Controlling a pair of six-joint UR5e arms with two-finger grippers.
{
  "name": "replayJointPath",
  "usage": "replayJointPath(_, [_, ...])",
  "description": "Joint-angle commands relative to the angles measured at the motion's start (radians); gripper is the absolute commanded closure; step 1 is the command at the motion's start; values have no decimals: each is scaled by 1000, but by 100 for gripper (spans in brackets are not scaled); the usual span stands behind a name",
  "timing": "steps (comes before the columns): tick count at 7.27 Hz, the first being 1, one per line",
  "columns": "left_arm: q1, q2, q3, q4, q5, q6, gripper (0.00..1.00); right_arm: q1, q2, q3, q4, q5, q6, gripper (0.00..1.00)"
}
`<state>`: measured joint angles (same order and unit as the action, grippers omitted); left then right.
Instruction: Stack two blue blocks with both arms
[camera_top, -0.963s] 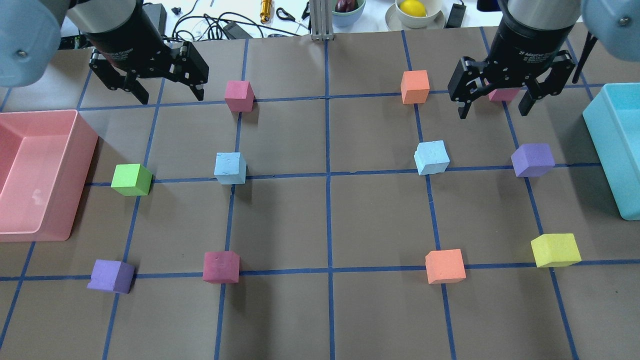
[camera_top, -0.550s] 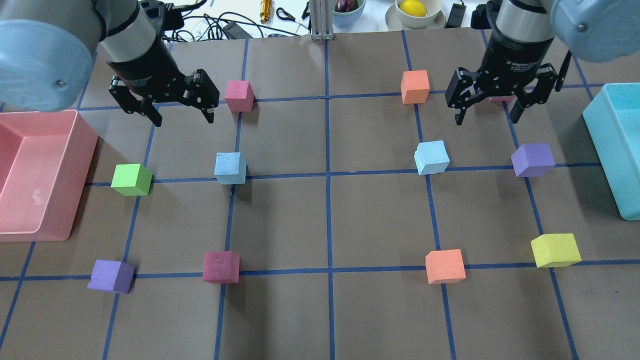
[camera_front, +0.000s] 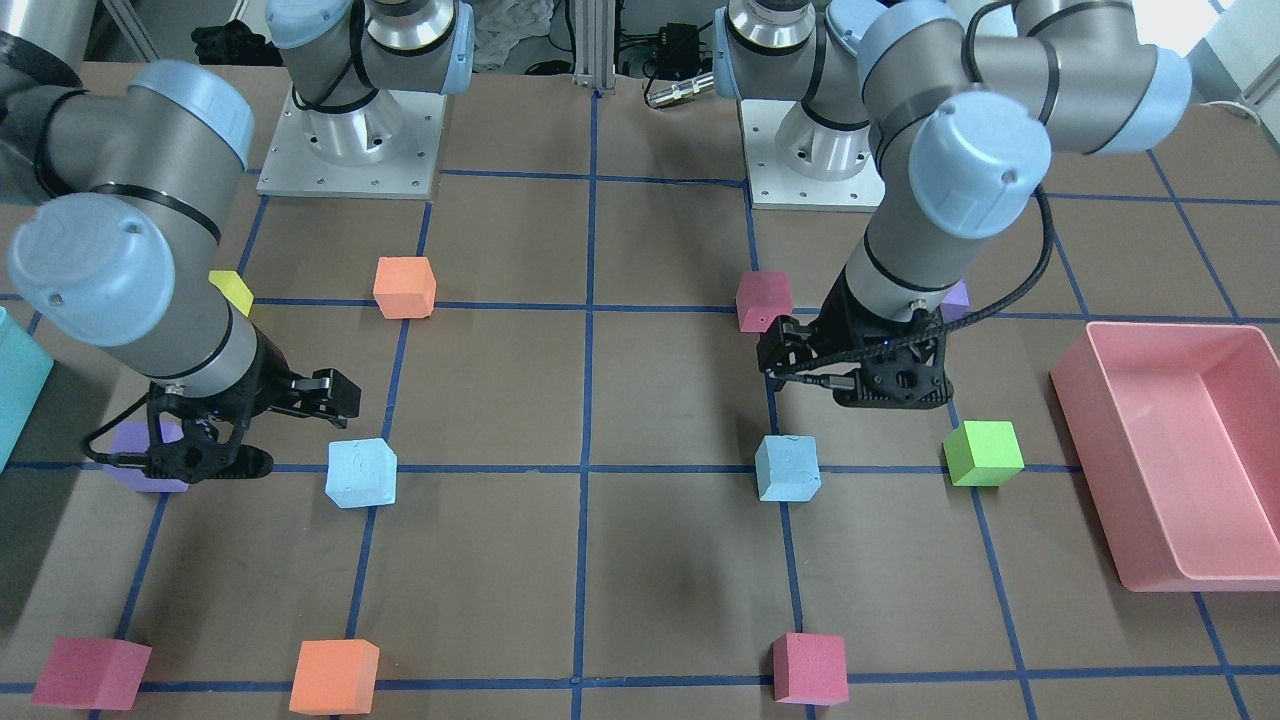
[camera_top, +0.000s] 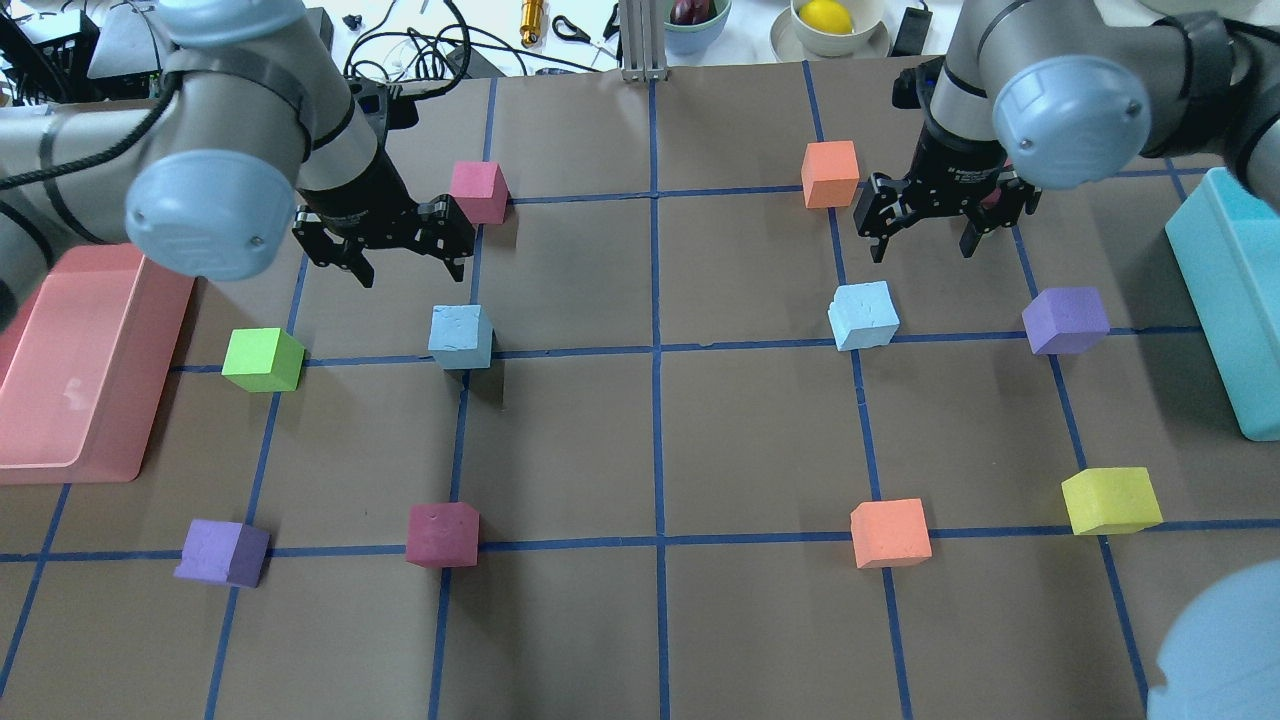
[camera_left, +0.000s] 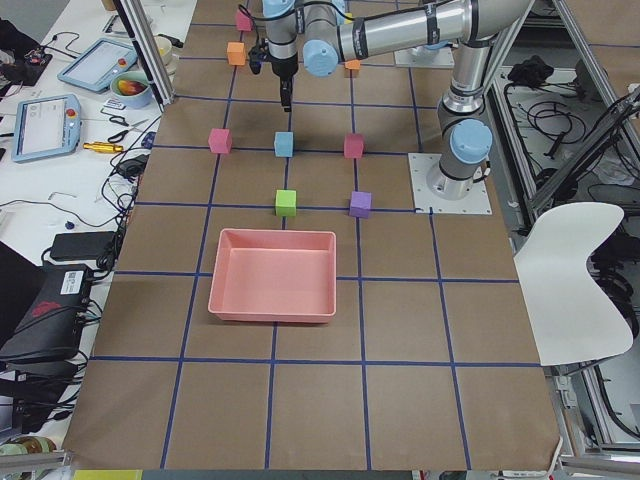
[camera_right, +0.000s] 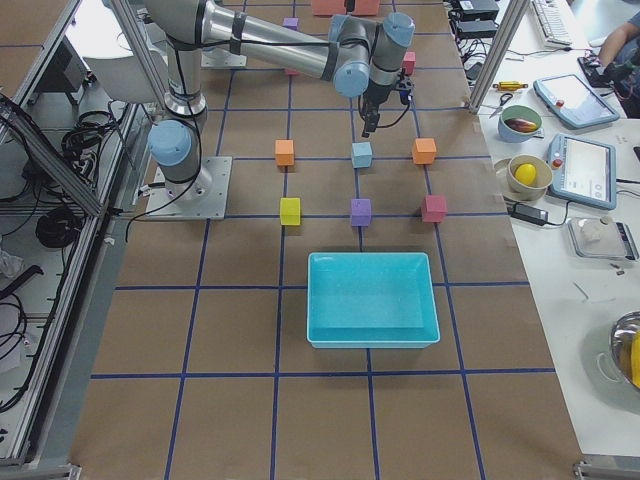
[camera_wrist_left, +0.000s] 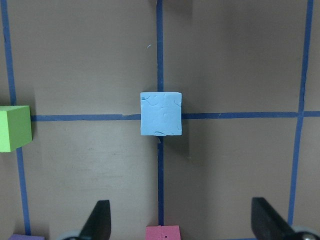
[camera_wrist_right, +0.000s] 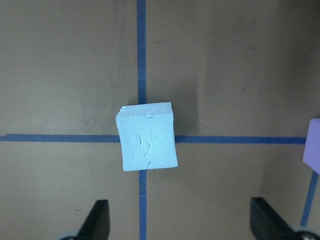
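Two pale blue blocks sit apart on the brown mat. The left blue block (camera_top: 461, 337) (camera_front: 788, 467) is centred ahead of the open fingers in the left wrist view (camera_wrist_left: 160, 113). The right blue block (camera_top: 863, 315) (camera_front: 361, 473), slightly rotated, shows likewise in the right wrist view (camera_wrist_right: 147, 136). My left gripper (camera_top: 412, 268) (camera_front: 858, 385) is open and empty, hovering above the mat just behind its block. My right gripper (camera_top: 922, 250) (camera_front: 250, 425) is open and empty, hovering just behind and slightly right of its block.
A pink bin (camera_top: 90, 350) stands at the left edge and a teal bin (camera_top: 1235, 300) at the right edge. A green cube (camera_top: 262, 359), a purple cube (camera_top: 1065, 320), a pink cube (camera_top: 478, 192) and an orange cube (camera_top: 830, 173) lie near the grippers. Other cubes sit along the front row.
Both arms have moved inward and lower, each toward its blue block. Both grippers stay open. No block has moved.
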<state>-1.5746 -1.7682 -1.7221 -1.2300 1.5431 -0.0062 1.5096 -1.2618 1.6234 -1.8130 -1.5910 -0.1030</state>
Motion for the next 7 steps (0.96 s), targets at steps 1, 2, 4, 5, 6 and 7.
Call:
replayJointPath(1, [1,-91,-100,225,6,3,0,3,19,152,-223,5,-67,0])
replayJointPath(2, [1,-106,-97,231,8,3,0,4,48,195,-324,6,-67,0])
replayJointPath(4, [1,-152,-102,285,8,3,0,3,90,196,-350,43,-67,0])
replayJointPath(5, [2,-163,-106,288,8,3,0,4,90,181,-347,81,-67,0])
replayJointPath(6, [4,-177,-105,290,8,3,0,3,85,168,-336,85,-67,0])
replayJointPath(7, [4,-189,-106,291,8,3,0,4,90,168,-336,83,-69,0])
